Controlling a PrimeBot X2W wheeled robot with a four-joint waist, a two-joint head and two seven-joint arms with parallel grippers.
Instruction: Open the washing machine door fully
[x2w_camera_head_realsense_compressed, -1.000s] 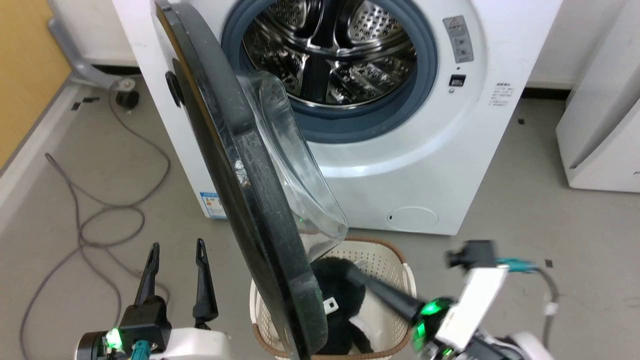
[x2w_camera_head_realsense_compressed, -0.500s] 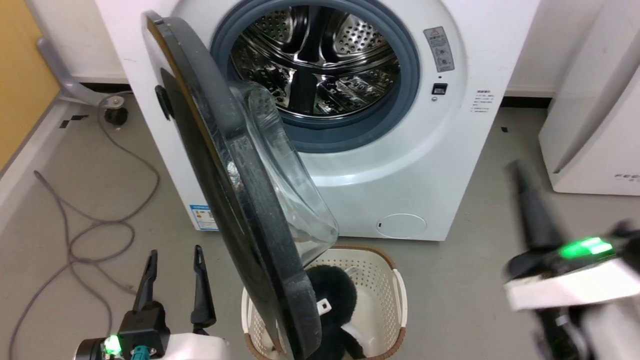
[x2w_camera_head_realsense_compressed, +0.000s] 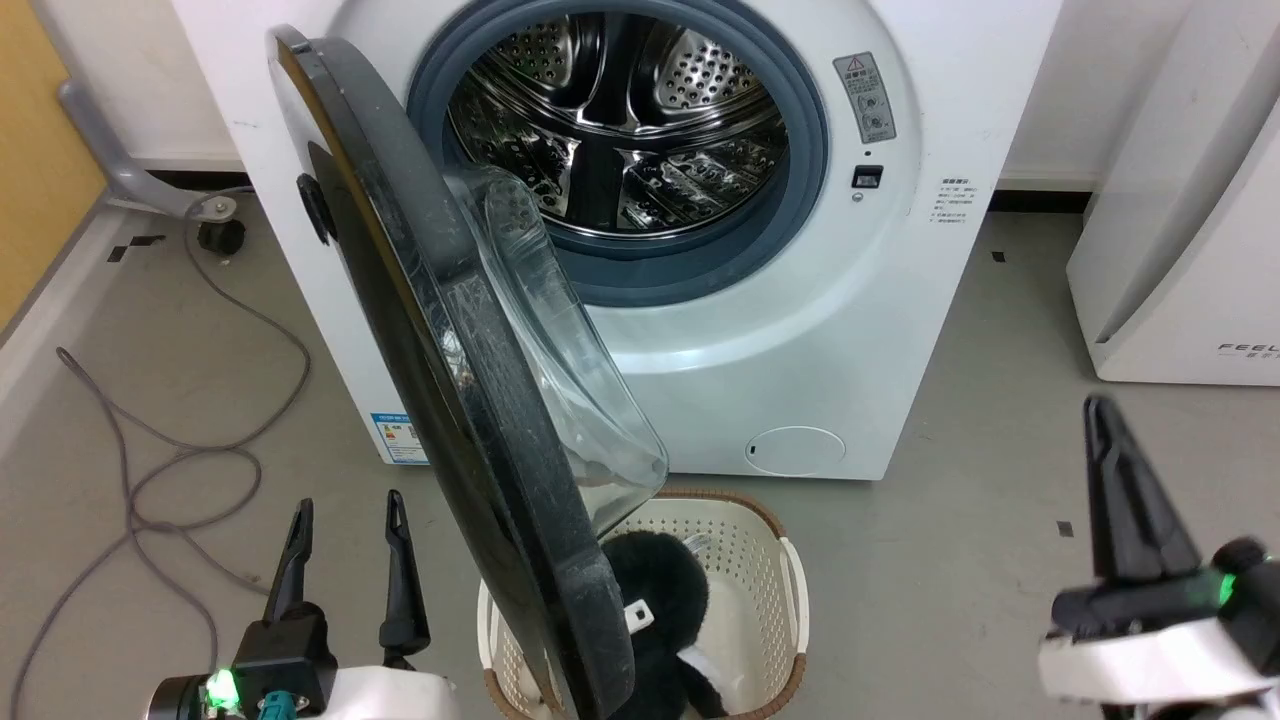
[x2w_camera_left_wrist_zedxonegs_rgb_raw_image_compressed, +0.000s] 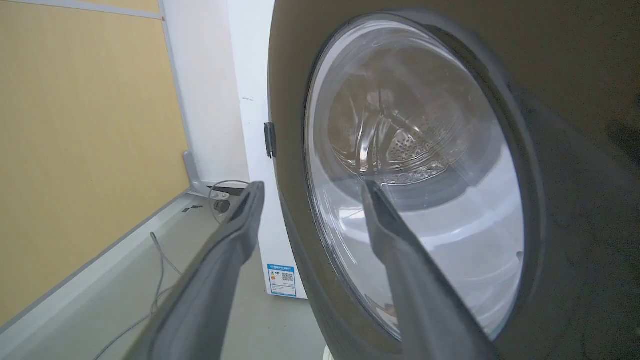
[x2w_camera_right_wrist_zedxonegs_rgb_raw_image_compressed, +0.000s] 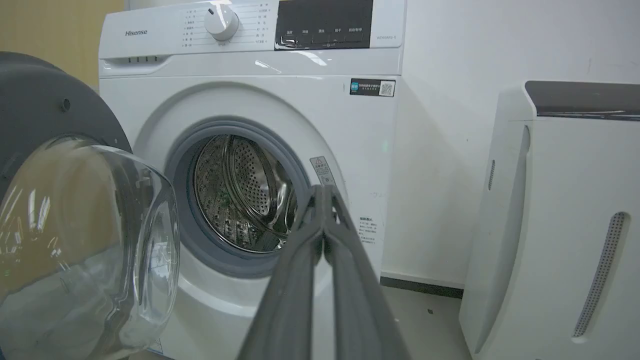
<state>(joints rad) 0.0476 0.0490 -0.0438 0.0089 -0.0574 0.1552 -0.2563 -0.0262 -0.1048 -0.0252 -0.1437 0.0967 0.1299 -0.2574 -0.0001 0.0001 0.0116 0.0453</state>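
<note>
Washing machine door (x2w_camera_head_realsense_compressed: 470, 400): stands out roughly square to washing machine (x2w_camera_head_realsense_compressed: 800, 330) front, drum mouth (x2w_camera_head_realsense_compressed: 620, 130) exposed.

Change: my right jaws, a second ago at door's lower edge above basket (x2w_camera_head_realsense_compressed: 790, 570), now back at lower right, well apart from door, pressed together, empty. My left jaws spread, empty, near door's outer face.

Meaning: push seemingly over; door only part-open, more swing likely needed.

Unclear: head camera shifted, so door's own movement hard to judge. Door bottom cut off. Dark item (x2w_camera_head_realsense_compressed: 650, 590) in basket unidentifiable.
</note>
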